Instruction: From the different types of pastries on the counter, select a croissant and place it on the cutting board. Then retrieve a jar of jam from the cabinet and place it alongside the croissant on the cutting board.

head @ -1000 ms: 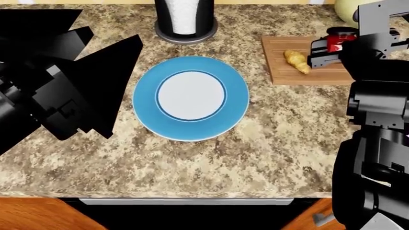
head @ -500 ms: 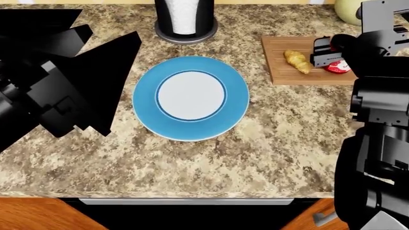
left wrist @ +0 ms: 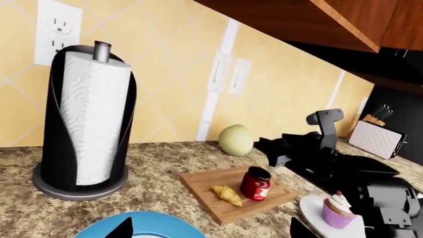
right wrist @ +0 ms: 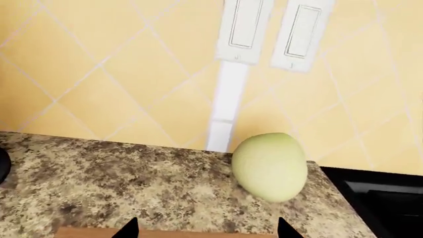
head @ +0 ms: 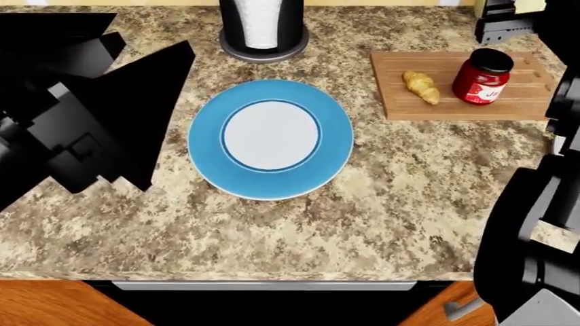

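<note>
The light wooden cutting board (head: 530, 102) lies at the counter's (head: 381, 217) back right. On it the small golden croissant (head: 422, 87) lies next to the upright red jar of jam (head: 482, 76) with its black lid; nothing holds either. The left wrist view shows the same croissant (left wrist: 227, 195) and jar (left wrist: 256, 183) on the board (left wrist: 228, 210). My right gripper (right wrist: 207, 232) is open and empty behind the board, facing the wall. My left gripper (left wrist: 210, 233) is open and empty above the blue plate's left side. A purple-wrapped pastry (left wrist: 338, 210) sits on a white plate.
A blue-and-white plate (head: 270, 139) fills the counter's middle. A paper-towel holder (head: 263, 27) stands behind it. A pale green fruit (right wrist: 270, 166) rests by the tiled wall beyond the board. A knife block stands further along, and the counter's front edge (head: 263, 278) is close.
My right gripper has let go of the jar and pulled away toward the wall. The jar now stands upright on the board beside the croissant. The left arm barely moved.
</note>
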Robot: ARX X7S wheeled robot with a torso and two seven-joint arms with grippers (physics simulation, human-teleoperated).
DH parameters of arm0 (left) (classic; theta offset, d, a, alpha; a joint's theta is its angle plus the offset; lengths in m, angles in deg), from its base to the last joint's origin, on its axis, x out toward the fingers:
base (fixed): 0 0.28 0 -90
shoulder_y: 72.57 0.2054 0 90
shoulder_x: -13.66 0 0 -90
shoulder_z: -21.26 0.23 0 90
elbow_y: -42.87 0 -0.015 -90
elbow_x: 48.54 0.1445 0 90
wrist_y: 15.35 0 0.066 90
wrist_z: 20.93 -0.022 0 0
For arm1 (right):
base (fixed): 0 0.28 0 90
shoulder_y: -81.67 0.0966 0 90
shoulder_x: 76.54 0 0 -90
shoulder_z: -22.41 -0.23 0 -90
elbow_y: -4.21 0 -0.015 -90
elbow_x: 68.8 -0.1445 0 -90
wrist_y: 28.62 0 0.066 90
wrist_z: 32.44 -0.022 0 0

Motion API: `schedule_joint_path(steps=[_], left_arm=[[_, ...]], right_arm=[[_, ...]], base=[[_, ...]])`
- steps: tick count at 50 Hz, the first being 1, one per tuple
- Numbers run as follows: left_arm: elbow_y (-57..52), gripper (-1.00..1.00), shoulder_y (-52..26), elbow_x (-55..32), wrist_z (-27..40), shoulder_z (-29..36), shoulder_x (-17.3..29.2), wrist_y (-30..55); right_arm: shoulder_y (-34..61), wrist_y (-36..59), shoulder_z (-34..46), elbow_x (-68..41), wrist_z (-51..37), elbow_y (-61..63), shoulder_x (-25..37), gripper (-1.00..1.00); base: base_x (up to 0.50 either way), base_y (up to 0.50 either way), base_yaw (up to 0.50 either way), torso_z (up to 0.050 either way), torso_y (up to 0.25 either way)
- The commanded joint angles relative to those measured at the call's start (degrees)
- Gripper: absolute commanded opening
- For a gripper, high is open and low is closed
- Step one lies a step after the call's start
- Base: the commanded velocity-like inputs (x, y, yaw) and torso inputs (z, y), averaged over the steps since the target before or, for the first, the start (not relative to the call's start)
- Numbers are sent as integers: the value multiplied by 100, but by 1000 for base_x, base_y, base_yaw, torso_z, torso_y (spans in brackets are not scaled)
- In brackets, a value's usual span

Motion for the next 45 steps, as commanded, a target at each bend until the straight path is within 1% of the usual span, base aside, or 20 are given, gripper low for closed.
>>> schedule_joint_path(steps=[1, 8, 12, 13, 15, 16, 28, 32, 40, 45], left_arm=[[28, 100, -29, 13, 32, 11, 23, -18], [50, 100, -44, 0, 52, 2, 70, -22], [56, 100, -35, 10, 45, -11, 85, -21], [59, 100, -33, 18, 42, -10, 82, -21], [66, 100, -36, 31, 37, 0, 73, -20], [70, 100, -41, 37, 36, 5, 71, -18], [103, 100, -44, 69, 32, -7, 112, -17], [81, 100, -8, 53, 37, -46, 137, -33], [47, 100, 98, 43, 37, -181, 227, -64], [57, 100, 96, 30, 51, -295, 321, -93]], right_arm=[[-29, 1749, 456, 417, 1334, 2086, 52, 100], [20, 3423, 1313, 1003, 2573, 3604, 423, 100], [312, 4593, 1941, 1474, 3364, 4371, 812, 100], [377, 4613, 1975, 2023, 3880, 4347, 775, 100], [561, 4611, 2015, 3476, 5290, 4238, 706, 100], [639, 4611, 2024, 3933, 5764, 4200, 709, 100], [1154, 4619, 2094, 3407, 5781, 4215, 1148, 100], [1459, 4619, 2130, 3141, 5781, 4089, 1413, 100], [1772, 4619, 2069, 2698, 5781, 4168, 1809, 100], [2011, 4619, 1966, 2199, 5781, 4190, 2431, 100]], base=[[0, 0, 0, 0, 0], [0, 0, 0, 0, 0], [0, 0, 0, 0, 0], [0, 0, 0, 0, 0], [0, 0, 0, 0, 0], [0, 0, 0, 0, 0], [0, 0, 0, 0, 0], [0, 0, 0, 0, 0], [0, 0, 0, 0, 0], [0, 0, 0, 0, 0]])
